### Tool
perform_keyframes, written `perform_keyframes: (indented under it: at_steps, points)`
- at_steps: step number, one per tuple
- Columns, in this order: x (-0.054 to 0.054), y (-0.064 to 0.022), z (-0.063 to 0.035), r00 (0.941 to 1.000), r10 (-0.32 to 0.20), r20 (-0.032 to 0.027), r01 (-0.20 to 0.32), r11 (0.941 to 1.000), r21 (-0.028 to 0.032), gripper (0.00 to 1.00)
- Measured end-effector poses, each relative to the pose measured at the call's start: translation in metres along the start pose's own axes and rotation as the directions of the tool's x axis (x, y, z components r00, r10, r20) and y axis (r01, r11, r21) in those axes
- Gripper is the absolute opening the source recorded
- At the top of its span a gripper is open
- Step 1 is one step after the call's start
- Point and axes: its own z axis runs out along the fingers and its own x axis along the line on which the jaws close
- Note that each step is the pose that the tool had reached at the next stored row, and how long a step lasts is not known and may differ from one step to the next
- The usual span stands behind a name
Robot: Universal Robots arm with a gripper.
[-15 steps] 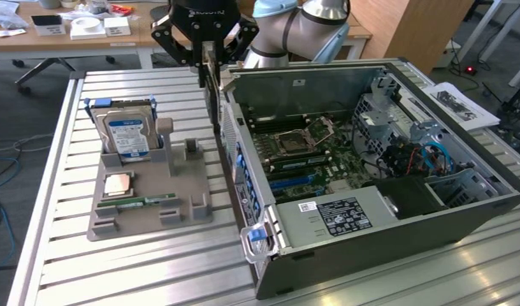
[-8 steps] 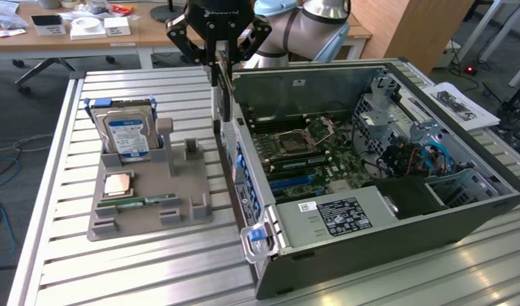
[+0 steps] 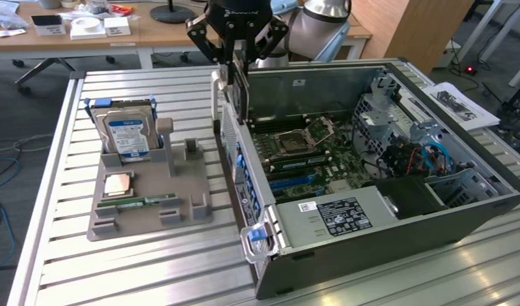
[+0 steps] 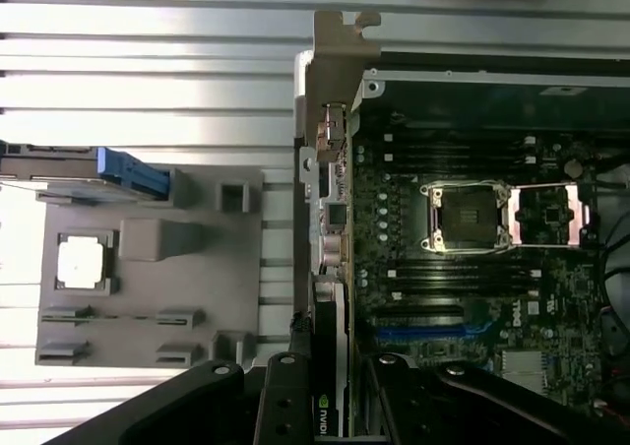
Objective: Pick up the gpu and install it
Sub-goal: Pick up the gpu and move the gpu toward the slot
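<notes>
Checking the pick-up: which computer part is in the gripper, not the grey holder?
The gpu, the dark card with a silvery bracket, held upright by the gripper; hard drive, processor and memory stick sit in the holder.

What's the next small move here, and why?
Probably ease the gpu sideways toward the blue slot before lowering: the gripper holds it upright roughly above the case's rear wall, beside the motherboard rather than lined up over that slot.
</notes>
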Motion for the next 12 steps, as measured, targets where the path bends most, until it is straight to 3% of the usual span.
perform_keyframes:
  at_steps: [7, 12]
  points:
    - [-0.024, 0.0005, 0.0009, 1.0000, 0.000, -0.0002, 0.000, 1.0000, -0.0067, 0.27]
    - [-0.042, 0.0008, 0.0018, 1.0000, 0.001, -0.0002, -0.001, 0.9999, -0.0151, 0.27]
